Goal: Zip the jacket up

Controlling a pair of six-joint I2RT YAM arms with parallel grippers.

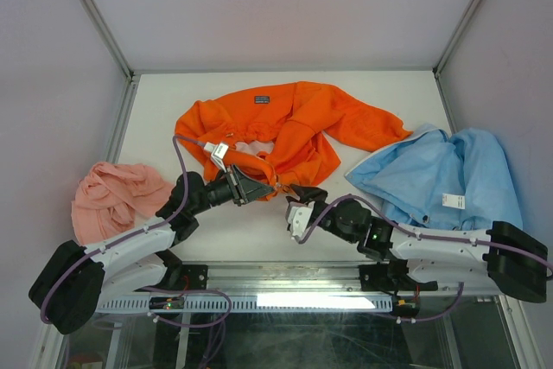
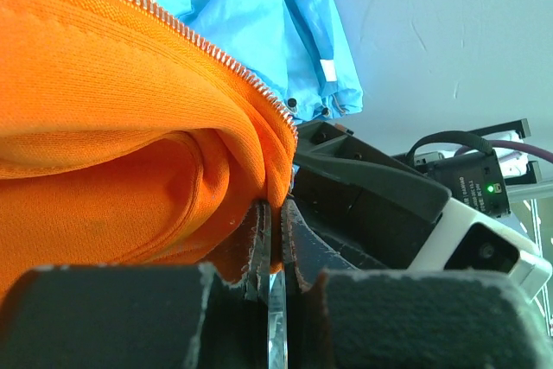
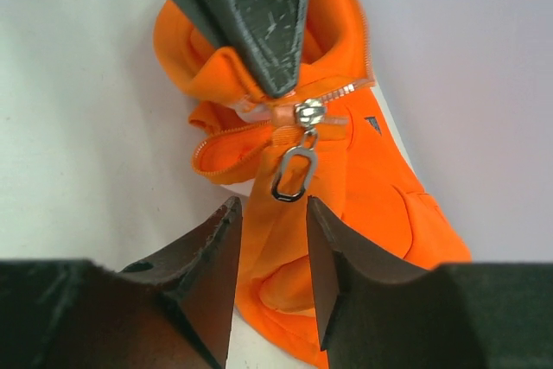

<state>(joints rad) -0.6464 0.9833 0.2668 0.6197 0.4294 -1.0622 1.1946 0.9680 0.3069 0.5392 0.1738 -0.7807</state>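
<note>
Left fingers press together, pinching the jacket at its zipper edge, mid-worktop. Right fingers stand spread, short of the zipper pull. Close early and you likely grab fabric, or the loose ring swings aside.

- The jacket lay mid-way across the tabletop, toward the back.
- A crumpled cloth lay far left; another garment lay right, just beside the jacket's sleeve.
- The left pincer pinched the jacket's near edge; the right pincer sat just right of it, facing the zipper pull.
</note>
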